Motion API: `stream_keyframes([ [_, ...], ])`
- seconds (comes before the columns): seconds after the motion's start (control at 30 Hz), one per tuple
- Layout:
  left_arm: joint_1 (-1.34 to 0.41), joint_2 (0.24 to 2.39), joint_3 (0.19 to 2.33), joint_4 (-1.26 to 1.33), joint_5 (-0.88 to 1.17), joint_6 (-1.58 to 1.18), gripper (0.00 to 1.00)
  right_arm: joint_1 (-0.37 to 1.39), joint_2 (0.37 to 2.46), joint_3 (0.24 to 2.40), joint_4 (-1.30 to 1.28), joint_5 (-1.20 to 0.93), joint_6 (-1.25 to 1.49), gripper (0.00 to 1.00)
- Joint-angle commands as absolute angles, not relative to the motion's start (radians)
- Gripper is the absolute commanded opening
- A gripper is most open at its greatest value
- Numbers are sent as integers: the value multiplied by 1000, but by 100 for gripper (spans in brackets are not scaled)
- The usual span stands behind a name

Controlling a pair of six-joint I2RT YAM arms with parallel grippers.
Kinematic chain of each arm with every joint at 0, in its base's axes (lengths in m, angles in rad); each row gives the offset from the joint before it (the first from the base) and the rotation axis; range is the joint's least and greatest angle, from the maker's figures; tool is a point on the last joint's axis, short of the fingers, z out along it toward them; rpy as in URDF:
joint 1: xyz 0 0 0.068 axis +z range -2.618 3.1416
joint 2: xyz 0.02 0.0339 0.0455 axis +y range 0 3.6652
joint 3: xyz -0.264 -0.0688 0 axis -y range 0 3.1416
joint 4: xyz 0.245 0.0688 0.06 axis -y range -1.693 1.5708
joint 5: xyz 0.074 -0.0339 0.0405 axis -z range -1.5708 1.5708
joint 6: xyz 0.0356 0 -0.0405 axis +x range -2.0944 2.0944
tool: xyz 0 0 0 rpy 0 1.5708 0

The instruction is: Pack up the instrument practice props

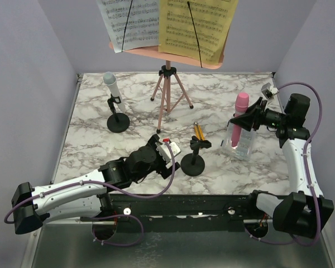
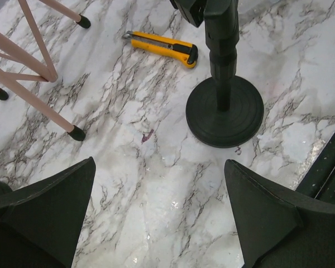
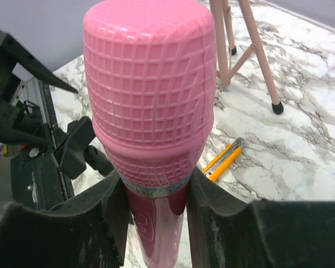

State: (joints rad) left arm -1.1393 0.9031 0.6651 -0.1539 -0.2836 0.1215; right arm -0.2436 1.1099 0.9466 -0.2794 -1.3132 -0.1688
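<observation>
Overhead view, read left to right. The grey-white toy microphone (image 1: 110,84) stands upright in its black mount (image 1: 118,123), whose round base keeps it erect on the marble table (image 1: 84,151); neither is packed yet. The white page (image 1: 128,22) and yellow page (image 1: 198,25) lean on the pink music rack (image 1: 156,51), each pinned by a thin black retaining arm, above the spread pink tripod (image 1: 167,92). The left gripper (image 1: 159,146) hangs low with its jaws wide apart and empty, facing the empty mount (image 1: 193,163) just beside it, probably lined up for a grasp on that stem. The yellow-and-black cutter (image 1: 199,132) lies flat beyond it. The right gripper (image 1: 247,120) is clamped on the pink toy microphone (image 1: 242,109) just below its ribbed head, holding it vertical so that its lower end hangs above the clear plastic box (image 1: 238,146). Printed staves cover both pages, but no title is legible. A faint emblem on the pink barrel cannot be read, and no brand shows.
</observation>
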Motion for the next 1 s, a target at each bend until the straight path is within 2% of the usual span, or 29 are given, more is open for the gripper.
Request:
stream_keyframes([
  [0.0,-1171,908,672,-239,-364,167,99,-249,1170,961,-144,-1243,23,0],
  [0.2,-1233,911,647,-245,-403,200,99,-224,1328,1084,-190,-1181,146,0],
  [0.37,-1294,922,628,-262,-485,224,99,-130,1444,1215,-306,-990,143,0],
  [0.63,-1308,881,615,-299,-508,208,99,-56,1589,1341,-365,-800,193,0],
  [0.87,-1310,775,564,-338,-521,201,99,0,1707,1538,-467,-566,207,0],
  [0.97,-1307,785,568,-340,-546,203,99,38,1766,1614,-494,-530,222,0],
])
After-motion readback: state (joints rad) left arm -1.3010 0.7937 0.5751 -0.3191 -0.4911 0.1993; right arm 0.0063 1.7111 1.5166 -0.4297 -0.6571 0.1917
